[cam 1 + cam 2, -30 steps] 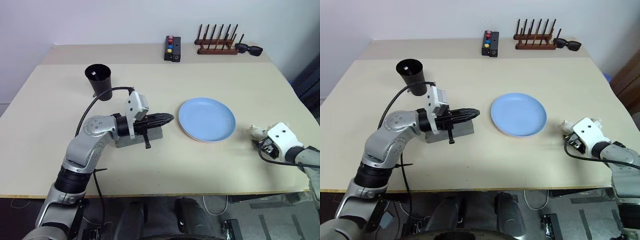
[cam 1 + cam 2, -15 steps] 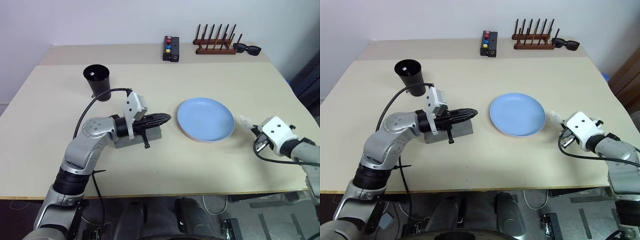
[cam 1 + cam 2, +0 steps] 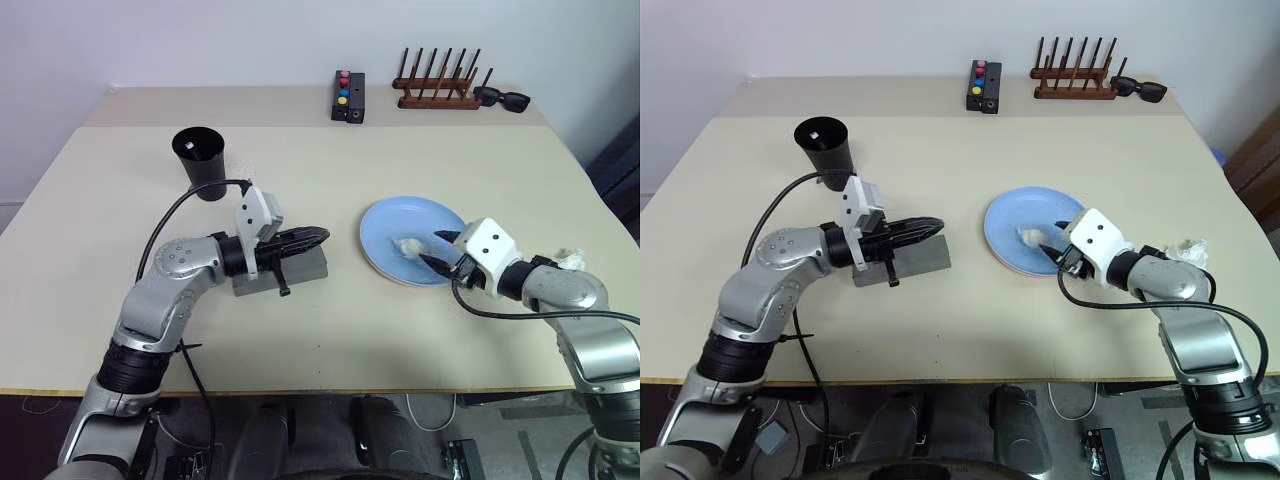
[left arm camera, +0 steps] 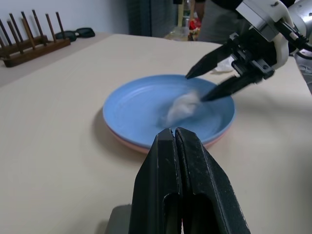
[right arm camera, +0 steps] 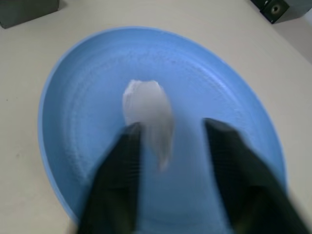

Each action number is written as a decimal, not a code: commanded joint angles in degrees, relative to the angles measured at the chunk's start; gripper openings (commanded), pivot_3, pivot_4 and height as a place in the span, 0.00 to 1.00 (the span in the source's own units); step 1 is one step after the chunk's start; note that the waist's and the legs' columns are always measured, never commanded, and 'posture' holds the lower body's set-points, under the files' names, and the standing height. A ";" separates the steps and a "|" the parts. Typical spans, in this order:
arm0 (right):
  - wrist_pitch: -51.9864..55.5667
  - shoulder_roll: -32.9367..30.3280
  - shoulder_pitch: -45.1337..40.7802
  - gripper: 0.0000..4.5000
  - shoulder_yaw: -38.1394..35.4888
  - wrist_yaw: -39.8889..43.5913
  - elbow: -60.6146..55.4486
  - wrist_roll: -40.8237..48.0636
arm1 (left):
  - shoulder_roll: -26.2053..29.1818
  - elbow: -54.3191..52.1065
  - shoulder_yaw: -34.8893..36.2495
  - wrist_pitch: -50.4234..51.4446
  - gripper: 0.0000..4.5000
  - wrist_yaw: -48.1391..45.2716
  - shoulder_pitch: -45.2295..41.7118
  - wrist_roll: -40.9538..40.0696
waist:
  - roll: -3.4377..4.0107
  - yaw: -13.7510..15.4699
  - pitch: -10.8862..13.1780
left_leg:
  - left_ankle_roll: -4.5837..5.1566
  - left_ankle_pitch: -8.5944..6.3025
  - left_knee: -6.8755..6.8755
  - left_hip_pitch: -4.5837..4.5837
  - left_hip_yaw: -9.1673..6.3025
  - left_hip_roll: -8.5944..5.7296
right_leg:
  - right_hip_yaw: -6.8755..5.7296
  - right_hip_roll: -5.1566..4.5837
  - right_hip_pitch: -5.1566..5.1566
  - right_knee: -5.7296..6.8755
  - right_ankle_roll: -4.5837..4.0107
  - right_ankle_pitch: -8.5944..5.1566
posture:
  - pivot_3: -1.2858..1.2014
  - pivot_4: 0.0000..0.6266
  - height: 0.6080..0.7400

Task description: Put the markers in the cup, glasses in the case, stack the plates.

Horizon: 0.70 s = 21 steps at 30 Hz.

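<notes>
Right gripper [image 3: 1064, 246] hangs with fingers spread over the blue plate [image 3: 1012, 213], stacked on the pink one at the table's three o'clock, a white wad [image 3: 1031, 236] between its tips; best lifted straight clear, nudging neither plate.

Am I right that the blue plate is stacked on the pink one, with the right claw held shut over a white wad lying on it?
Not quite: the right claw is open, as the left wrist view shows. The blue plate does sit on the pink plate, and the white wad lies on it.
</notes>
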 commanded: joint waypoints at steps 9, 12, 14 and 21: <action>-6.20 -6.57 8.44 0.62 -16.56 -8.19 16.06 -6.87 | -2.07 -2.06 -0.55 0.98 0.00 -0.29 -1.56 -1.06 | -0.01 -0.04 0.00 | 0.00 0.00 -0.11 0.07 0.22 -0.04 | 0.02 0.02 0.03 -0.05 -0.12 -0.07 | 0.52 0.24 0.96; -7.25 -6.19 7.92 0.62 -17.68 -11.25 21.42 -7.94 | -2.31 -1.99 -0.93 1.14 0.00 -0.99 -2.02 -1.25 | -0.01 -0.47 0.00 | 0.00 0.00 -0.25 0.19 0.36 -0.01 | 0.08 0.08 0.03 -0.04 -0.11 -0.06 | 0.52 0.24 0.96; -7.60 -6.01 7.07 0.62 -17.95 -12.71 23.93 -7.97 | -2.44 -2.06 -1.07 1.27 0.00 -1.04 -2.22 -1.40 | 0.02 -0.60 -0.01 | -0.01 0.01 -0.38 0.29 0.46 -0.01 | 0.17 0.10 0.01 -0.01 -0.11 -0.06 | 0.52 0.24 0.96; -7.65 -3.43 0.82 0.62 -19.42 -12.73 34.79 -2.73 | -3.34 -2.42 -1.15 1.68 0.00 -0.56 -2.69 -1.73 | 0.03 -0.42 -0.01 | -0.01 0.02 -0.41 0.27 0.47 0.01 | 0.19 0.16 -0.01 -0.06 0.00 0.00 | 0.52 0.24 0.96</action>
